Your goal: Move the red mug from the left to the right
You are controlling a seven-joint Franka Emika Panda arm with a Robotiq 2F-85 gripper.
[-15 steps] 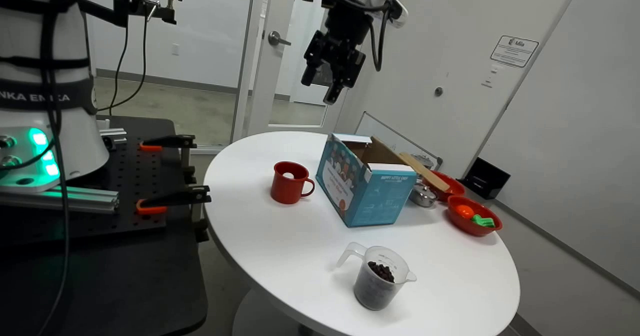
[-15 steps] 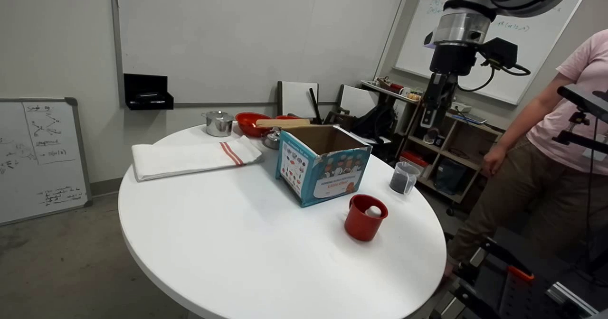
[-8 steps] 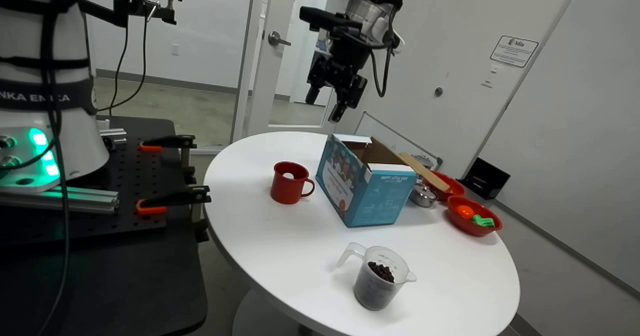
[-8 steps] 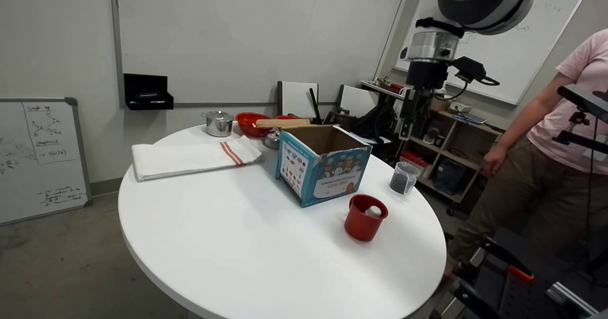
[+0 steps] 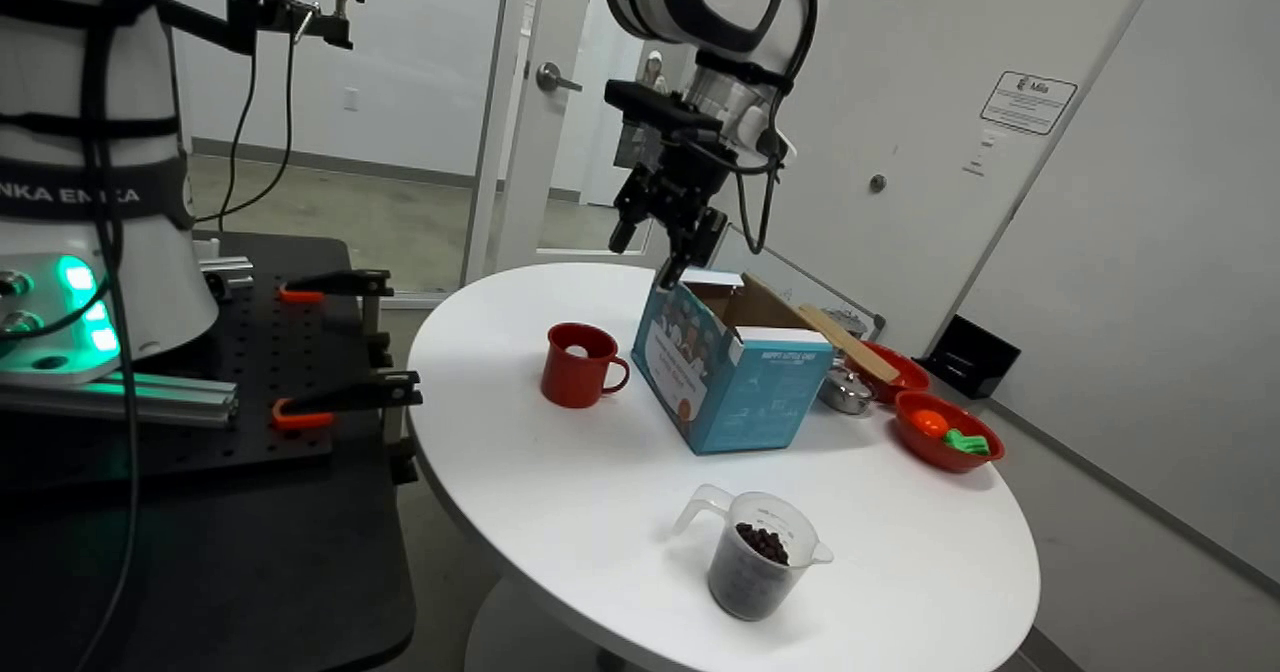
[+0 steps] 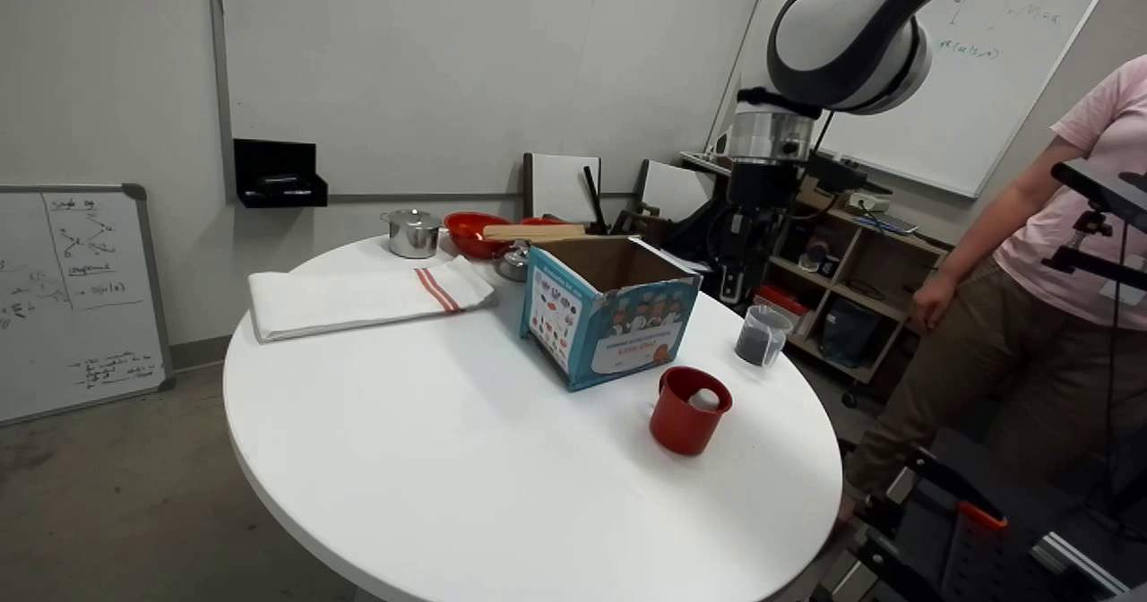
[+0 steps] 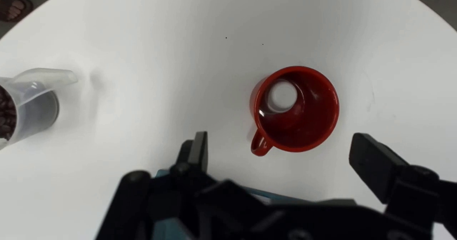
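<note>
At wrist-view twelve o'clock from our pincer, spread wide, we judge, to straddle it, the red mug stands upright.

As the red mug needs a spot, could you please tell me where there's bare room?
A broad bare patch of table lies between the white towel, blue box and red mug; a smaller one separates the mug and measuring cup. Across the box from the mug it's crowded: steel pot, red bowl, wooden piece.

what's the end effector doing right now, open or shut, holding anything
End effector: open, holding nothing; the red mug stands on the table, not gripped.
</note>
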